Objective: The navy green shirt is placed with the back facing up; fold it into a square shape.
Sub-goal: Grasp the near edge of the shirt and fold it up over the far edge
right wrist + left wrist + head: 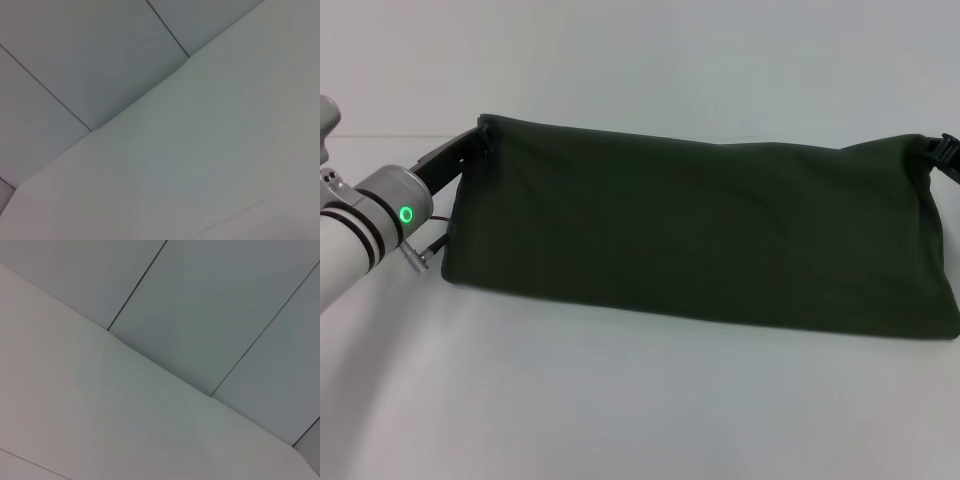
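Observation:
The navy green shirt [700,230] shows only in the head view, as a wide dark olive band with its plain side toward me. Its top edge is lifted off the white table [620,410] and stretched between both grippers, while its lower edge rests on the table. My left gripper [483,138] is shut on the shirt's upper left corner. My right gripper [942,152] is shut on the upper right corner, mostly cut off by the picture's right edge. Neither wrist view shows the shirt or any fingers.
The left forearm [365,235] with a green light reaches in from the left edge. The wrist views show only the white tabletop [100,415] [225,150] and grey panels [225,305] [75,50] beyond its edge.

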